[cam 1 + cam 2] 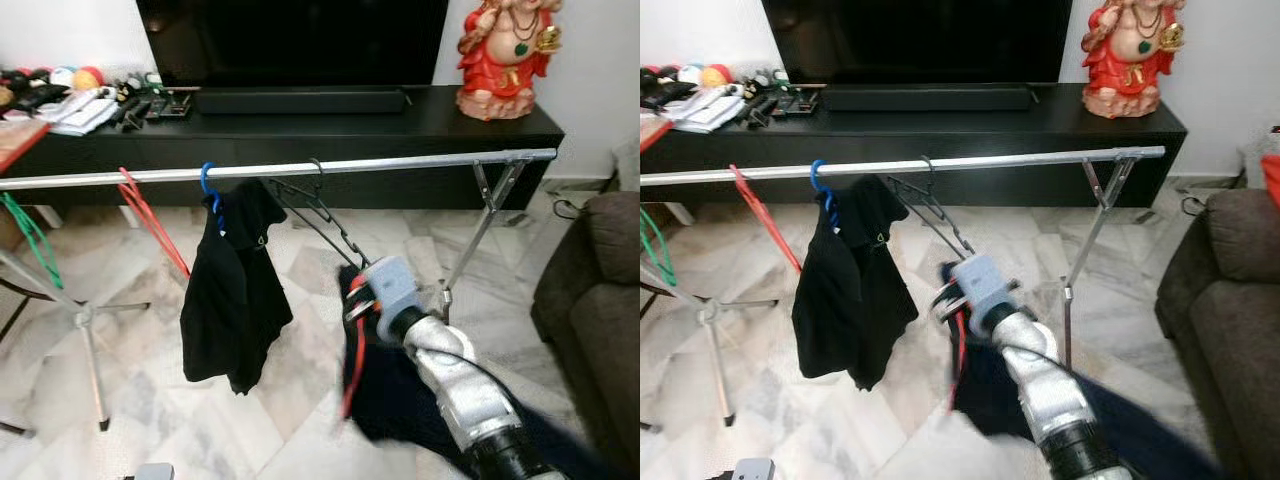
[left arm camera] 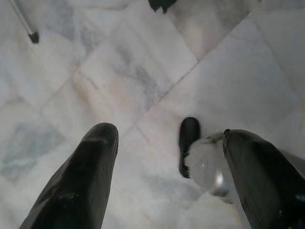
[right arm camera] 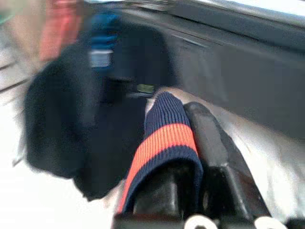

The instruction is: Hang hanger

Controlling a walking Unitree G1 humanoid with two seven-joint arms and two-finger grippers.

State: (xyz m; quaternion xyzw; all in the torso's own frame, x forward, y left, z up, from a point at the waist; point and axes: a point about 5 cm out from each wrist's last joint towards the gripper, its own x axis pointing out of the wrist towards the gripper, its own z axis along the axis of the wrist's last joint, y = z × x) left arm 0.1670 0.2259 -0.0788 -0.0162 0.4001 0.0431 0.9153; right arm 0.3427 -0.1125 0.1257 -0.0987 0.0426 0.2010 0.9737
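The right tool, clamped on a dark navy garment with an orange-striped collar below the long silver clothes rail, could snag the empty black wire hanger already hooked there.

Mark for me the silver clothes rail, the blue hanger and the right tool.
Long silver metal clothes rail (image 1: 400, 163): left eye view, bare stretch of tube.
Blue plastic hanger (image 1: 206, 180): left eye view, hook over the rail.
Right tool (image 3: 183, 143): right wrist view, fingers clamping striped navy-and-orange fabric.
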